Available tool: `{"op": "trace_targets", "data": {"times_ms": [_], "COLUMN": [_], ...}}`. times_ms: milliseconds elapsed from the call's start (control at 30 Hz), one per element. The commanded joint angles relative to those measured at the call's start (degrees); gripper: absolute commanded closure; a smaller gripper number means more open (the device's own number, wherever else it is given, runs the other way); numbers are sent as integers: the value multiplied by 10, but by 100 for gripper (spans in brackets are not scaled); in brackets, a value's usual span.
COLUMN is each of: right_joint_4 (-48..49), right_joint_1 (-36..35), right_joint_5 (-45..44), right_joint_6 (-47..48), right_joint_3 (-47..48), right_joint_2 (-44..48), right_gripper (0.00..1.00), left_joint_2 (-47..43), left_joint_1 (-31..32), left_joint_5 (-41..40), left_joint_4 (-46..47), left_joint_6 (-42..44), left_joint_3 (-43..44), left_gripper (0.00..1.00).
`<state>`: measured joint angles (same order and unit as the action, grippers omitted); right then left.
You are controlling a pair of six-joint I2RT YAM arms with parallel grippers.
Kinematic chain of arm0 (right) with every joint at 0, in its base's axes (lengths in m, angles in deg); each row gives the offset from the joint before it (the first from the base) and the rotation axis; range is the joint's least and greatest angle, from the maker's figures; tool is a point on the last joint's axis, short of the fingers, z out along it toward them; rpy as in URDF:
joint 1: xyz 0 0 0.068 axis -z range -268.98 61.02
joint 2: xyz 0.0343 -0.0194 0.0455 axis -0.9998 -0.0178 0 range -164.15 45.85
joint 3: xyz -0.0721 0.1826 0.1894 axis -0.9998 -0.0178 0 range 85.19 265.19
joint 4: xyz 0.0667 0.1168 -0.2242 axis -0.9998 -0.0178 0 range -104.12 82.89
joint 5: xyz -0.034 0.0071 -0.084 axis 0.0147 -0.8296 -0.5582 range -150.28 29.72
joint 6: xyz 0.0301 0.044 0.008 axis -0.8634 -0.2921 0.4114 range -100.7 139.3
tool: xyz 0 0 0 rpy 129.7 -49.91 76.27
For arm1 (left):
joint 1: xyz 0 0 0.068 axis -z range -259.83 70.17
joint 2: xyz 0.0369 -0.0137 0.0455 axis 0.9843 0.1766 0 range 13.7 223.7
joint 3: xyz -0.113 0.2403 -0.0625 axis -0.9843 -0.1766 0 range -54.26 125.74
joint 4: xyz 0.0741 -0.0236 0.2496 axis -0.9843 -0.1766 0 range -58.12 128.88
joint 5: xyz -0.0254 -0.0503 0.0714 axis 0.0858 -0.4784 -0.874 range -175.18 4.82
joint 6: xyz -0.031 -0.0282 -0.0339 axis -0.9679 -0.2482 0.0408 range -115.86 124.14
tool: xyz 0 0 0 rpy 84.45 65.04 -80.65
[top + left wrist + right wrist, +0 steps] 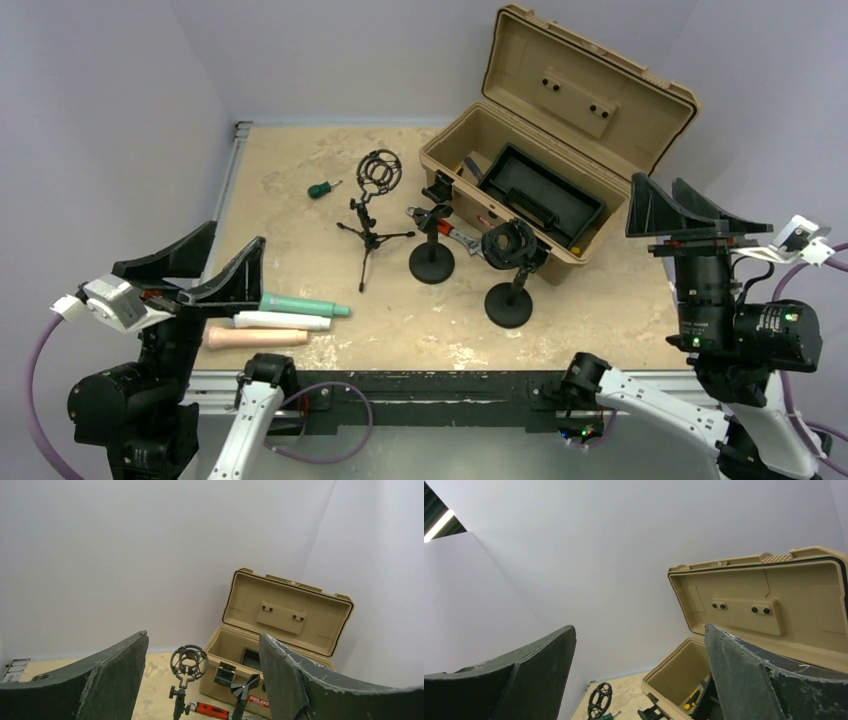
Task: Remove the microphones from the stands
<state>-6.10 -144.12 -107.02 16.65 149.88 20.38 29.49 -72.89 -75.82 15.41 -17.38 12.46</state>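
A black tripod stand (372,215) with an empty ring-shaped shock mount (189,662) stands mid-table. To its right are two round-base stands: one with an empty clip (432,250) and one with a dark round holder (512,272); I cannot tell what that holder holds. Three tube-shaped microphones lie at the front left: teal (305,306), white (282,321) and peach (255,338). My left gripper (237,236) is open and empty, raised just left of them. My right gripper (657,182) is open and empty, raised at the right by the toolbox.
An open tan toolbox (560,130) with a black tray stands at the back right. A green screwdriver (322,188) lies at the back. A red-handled wrench (455,235) lies in front of the box. The table's metal edge runs along the front.
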Motion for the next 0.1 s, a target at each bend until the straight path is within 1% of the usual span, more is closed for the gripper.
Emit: {"op": "trace_targets", "data": {"times_ms": [0, 67], "right_joint_4": [44, 25], "right_joint_1": [0, -1], "right_joint_5": [23, 7], "right_joint_6": [22, 14], "right_joint_3": [-15, -3], "right_joint_2": [21, 21], "right_gripper": [1, 1], "left_joint_2": [16, 15], "left_joint_1": [3, 3], "left_joint_5": [2, 2], "left_joint_4": [19, 18], "left_joint_6": [-8, -8], "left_joint_3": [-1, -2], "left_gripper": [21, 21]}}
